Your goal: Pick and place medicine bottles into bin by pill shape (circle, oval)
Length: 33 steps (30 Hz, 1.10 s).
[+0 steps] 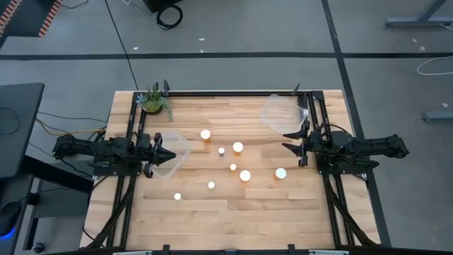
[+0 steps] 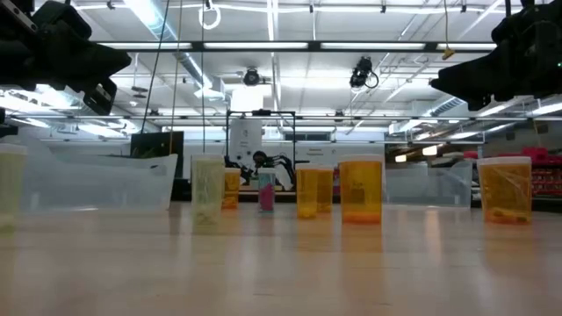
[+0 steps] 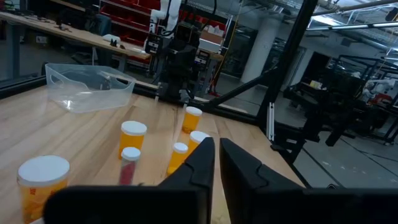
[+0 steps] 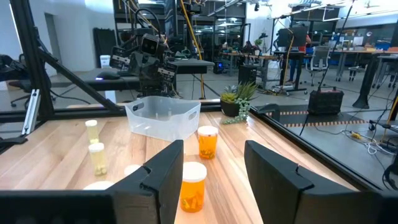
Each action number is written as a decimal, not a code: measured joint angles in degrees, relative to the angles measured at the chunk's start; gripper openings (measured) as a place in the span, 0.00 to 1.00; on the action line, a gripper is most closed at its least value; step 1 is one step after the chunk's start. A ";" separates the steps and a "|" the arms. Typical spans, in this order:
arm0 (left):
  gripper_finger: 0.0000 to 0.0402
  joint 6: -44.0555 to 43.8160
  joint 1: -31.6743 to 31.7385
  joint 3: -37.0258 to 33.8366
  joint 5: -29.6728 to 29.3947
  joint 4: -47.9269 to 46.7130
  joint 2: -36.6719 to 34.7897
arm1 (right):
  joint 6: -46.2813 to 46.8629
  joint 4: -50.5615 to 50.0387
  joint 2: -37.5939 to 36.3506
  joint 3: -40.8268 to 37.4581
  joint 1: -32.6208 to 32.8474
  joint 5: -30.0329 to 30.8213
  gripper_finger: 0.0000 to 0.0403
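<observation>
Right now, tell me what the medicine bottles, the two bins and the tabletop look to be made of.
Medicine bottles: probably translucent plastic, some amber and some clear, with matte white caps; light glows through them. Left bin and right bin: clear, thin, glossy plastic, since the wood shows through. Tabletop: light wood planks with a smooth satin finish, with visible grain and seams.

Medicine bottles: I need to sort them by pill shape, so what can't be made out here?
- High view: medicine bottles show only white caps; pills hidden.
- Low view: pills blurred behind amber or clear walls.
- Left wrist view: left gripper covers one bottle.
- Right wrist view: right gripper frames a bottle; pill shape unclear.
</observation>
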 joint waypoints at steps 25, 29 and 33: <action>0.06 0.01 0.17 0.01 -1.57 0.76 0.00 | 0.00 0.00 0.00 0.01 -0.01 0.00 0.44; 0.07 0.00 0.16 0.00 -1.55 0.81 0.00 | 0.00 0.00 0.01 0.01 0.00 0.00 0.44; 0.09 0.00 0.16 0.00 -1.55 0.81 0.00 | 0.00 0.00 0.01 0.01 0.00 0.00 0.44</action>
